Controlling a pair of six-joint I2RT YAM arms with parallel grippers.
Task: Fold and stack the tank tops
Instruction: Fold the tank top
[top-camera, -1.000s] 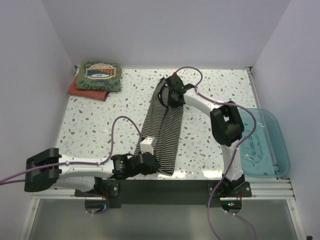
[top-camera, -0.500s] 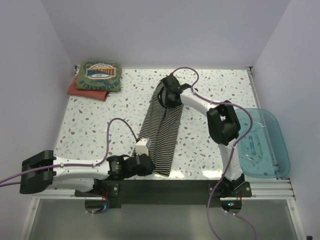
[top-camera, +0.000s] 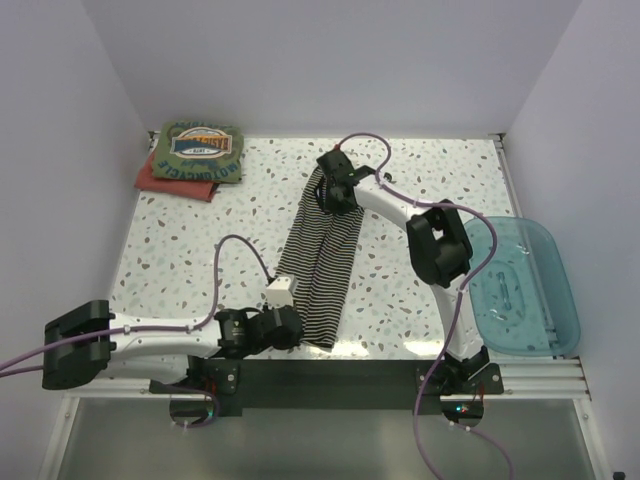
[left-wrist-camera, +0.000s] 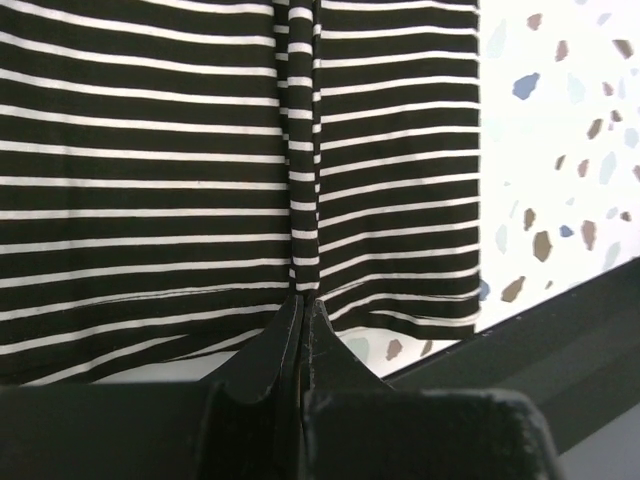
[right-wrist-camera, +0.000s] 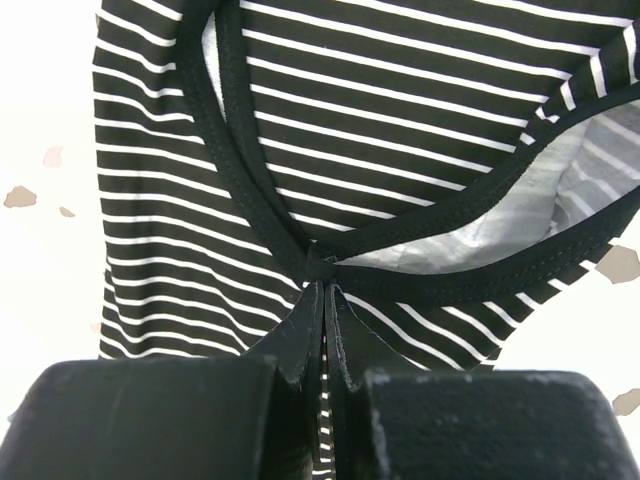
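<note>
Black left pincer (left-wrist-camera: 303, 303) is clamping the hem fold of the striped tank top (top-camera: 320, 265), right pincer (right-wrist-camera: 325, 287) is clamping its neckline trim. Top is lying stretched lengthwise on the desk (top-camera: 180, 250); olive tank top (top-camera: 200, 150) is sitting on red one (top-camera: 165, 181), far-left corner.

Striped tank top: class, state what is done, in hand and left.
Done: the olive green top sits folded on a red one, far left. In hand: the striped top, pinched at hem by the left gripper and at neckline by the right gripper. Left: fold it short, stack it.
</note>
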